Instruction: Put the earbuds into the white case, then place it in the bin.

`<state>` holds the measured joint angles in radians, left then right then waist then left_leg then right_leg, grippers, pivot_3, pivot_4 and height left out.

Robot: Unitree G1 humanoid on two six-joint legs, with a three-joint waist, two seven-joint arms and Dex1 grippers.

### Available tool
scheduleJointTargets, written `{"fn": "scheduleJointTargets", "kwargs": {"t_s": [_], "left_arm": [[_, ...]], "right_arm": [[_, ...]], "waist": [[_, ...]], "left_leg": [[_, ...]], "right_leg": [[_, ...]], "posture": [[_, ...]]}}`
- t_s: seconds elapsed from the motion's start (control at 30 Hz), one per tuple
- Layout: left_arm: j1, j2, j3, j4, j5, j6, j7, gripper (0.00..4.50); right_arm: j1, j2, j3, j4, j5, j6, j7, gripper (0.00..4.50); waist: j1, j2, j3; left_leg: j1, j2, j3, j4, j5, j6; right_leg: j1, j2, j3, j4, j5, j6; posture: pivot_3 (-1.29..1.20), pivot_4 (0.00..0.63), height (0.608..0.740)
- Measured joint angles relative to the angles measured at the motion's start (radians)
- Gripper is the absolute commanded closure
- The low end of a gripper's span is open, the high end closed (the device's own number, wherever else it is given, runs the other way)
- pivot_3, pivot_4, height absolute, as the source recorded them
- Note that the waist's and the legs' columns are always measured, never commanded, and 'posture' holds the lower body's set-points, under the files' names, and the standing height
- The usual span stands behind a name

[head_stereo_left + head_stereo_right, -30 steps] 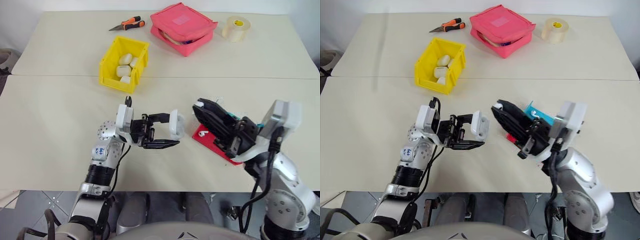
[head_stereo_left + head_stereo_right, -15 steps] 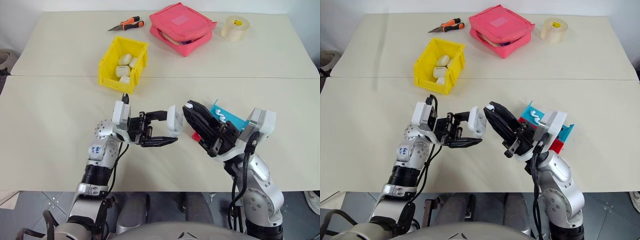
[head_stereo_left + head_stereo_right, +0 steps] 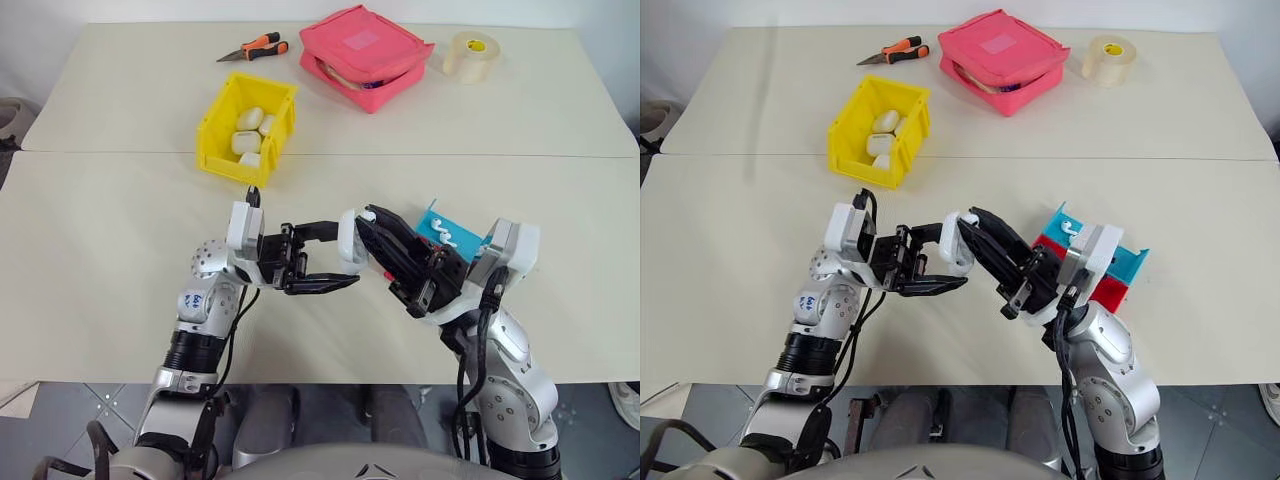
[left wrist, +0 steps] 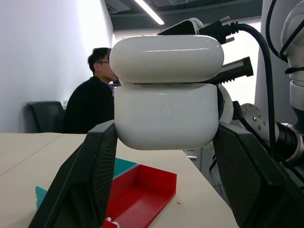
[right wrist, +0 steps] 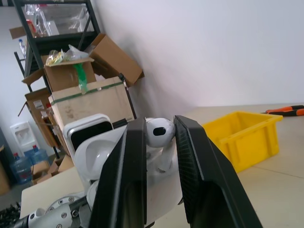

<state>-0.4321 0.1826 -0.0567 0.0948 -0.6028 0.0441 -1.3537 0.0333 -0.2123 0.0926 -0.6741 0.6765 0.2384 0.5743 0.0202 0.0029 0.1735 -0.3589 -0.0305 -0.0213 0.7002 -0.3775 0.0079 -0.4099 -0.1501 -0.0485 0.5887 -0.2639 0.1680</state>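
My left gripper (image 3: 347, 256) is shut on the white case (image 3: 349, 240) and holds it above the table in front of me. The left wrist view shows the case (image 4: 166, 111) clamped between both fingers, with a seam between lid and body. Reaching in from the right, my right gripper (image 3: 369, 216) is shut on one of the earbuds (image 5: 159, 133), its tips right at the case's top. Another earbud (image 3: 443, 237) lies on the blue part of the tray. The yellow bin (image 3: 214, 130) stands beyond the left gripper with several white cases inside.
A red-and-blue tray (image 3: 467, 244) sits under my right arm. At the far edge are a pink zip pouch (image 3: 366, 55), a roll of tape (image 3: 470, 57) and orange-handled cutters (image 3: 255, 47). A person (image 4: 92, 97) sits behind the table in the left wrist view.
My right gripper has carried the earbud leftward, from over the tray up to the case. The left gripper and the case have stayed put.
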Motion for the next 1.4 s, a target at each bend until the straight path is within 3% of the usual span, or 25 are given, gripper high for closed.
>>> {"fn": "scheduleJointTargets", "kwargs": {"t_s": [0.4,0.8,1.07,1.27,1.4], "left_arm": [[0.000,-0.010,0.001,0.004,0.004,-0.003,-0.001,1.78],[-0.006,-0.058,0.000,0.036,0.006,-0.046,0.002,1.78],[-0.018,-0.068,0.001,0.039,0.007,-0.058,0.011,1.78],[-0.018,-0.021,0.010,0.080,0.021,-0.092,-0.011,1.78],[-0.014,0.014,0.013,0.104,0.034,-0.119,-0.034,1.78]], "right_arm": [[-0.025,-0.065,0.011,0.014,-0.020,-0.018,0.022,4.01],[-0.072,-0.170,-0.059,0.009,0.106,0.072,0.030,0.12],[-0.061,-0.236,-0.112,0.003,0.138,0.093,0.054,0.05],[0.151,-0.430,-0.423,-0.020,0.175,0.097,0.127,0.05],[0.375,-0.496,-0.652,0.046,0.108,0.046,0.272,0.05]], "waist": [[0.001,0.000,0.000],[0.002,0.000,0.000],[0.003,0.000,0.000],[0.011,0.000,0.001],[0.008,-0.001,0.001]], "left_leg": [[0.000,0.000,0.000,0.000,0.000,0.000],[0.000,0.000,0.000,0.000,0.000,0.000],[0.000,0.000,0.001,0.000,0.000,0.000],[-0.001,0.000,0.001,-0.001,-0.001,0.002],[0.000,0.000,0.003,-0.001,-0.001,0.002]], "right_leg": [[0.000,0.000,0.000,0.000,0.000,0.000],[0.000,0.000,0.000,-0.001,0.000,0.000],[0.000,0.000,0.000,-0.001,0.000,0.000],[0.001,-0.001,0.000,-0.003,0.000,0.000],[0.002,-0.001,0.000,-0.004,0.000,0.001]], "posture": [[0.00,0.150,0.740],[0.00,0.150,0.740],[0.00,0.150,0.740],[0.00,0.150,0.740],[0.00,0.150,0.740]]}}
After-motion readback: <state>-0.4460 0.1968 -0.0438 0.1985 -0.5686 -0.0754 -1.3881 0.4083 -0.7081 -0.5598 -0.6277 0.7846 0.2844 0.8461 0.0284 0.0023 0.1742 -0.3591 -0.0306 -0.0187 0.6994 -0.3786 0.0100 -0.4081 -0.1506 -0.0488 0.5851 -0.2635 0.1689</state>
